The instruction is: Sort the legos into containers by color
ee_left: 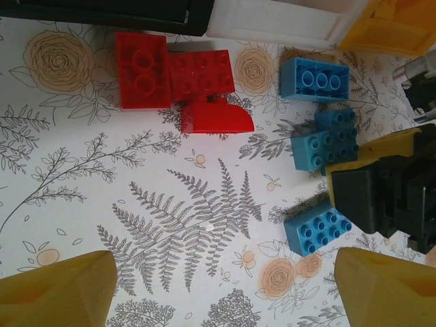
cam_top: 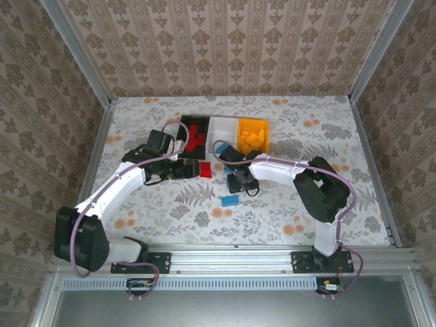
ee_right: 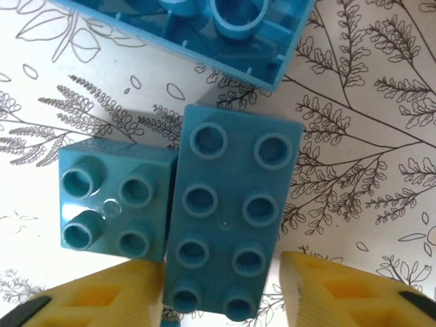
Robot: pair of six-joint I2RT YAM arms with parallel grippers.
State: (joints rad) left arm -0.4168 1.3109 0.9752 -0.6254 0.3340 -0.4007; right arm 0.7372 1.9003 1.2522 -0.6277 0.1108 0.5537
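In the right wrist view a long light blue lego (ee_right: 228, 218) lies studs-up between my right gripper's (ee_right: 221, 269) yellow fingers; the left finger (ee_right: 109, 296) is against its side and a thin gap shows at the right finger (ee_right: 340, 293). A small blue lego (ee_right: 112, 208) touches it, and an upturned blue one (ee_right: 204, 27) lies beyond. My left gripper (ee_left: 225, 289) hangs open over bare cloth, with three red legos (ee_left: 201, 75) ahead of it. The black (cam_top: 194, 136), white (cam_top: 225, 129) and yellow (cam_top: 253, 135) containers stand in a row at the back.
One blue lego (cam_top: 229, 200) lies alone in front of the right gripper (cam_top: 235, 178). The two grippers are close together, with the left gripper (cam_top: 182, 169) beside a red lego (cam_top: 204, 169). The floral cloth (cam_top: 306, 197) is walled on three sides.
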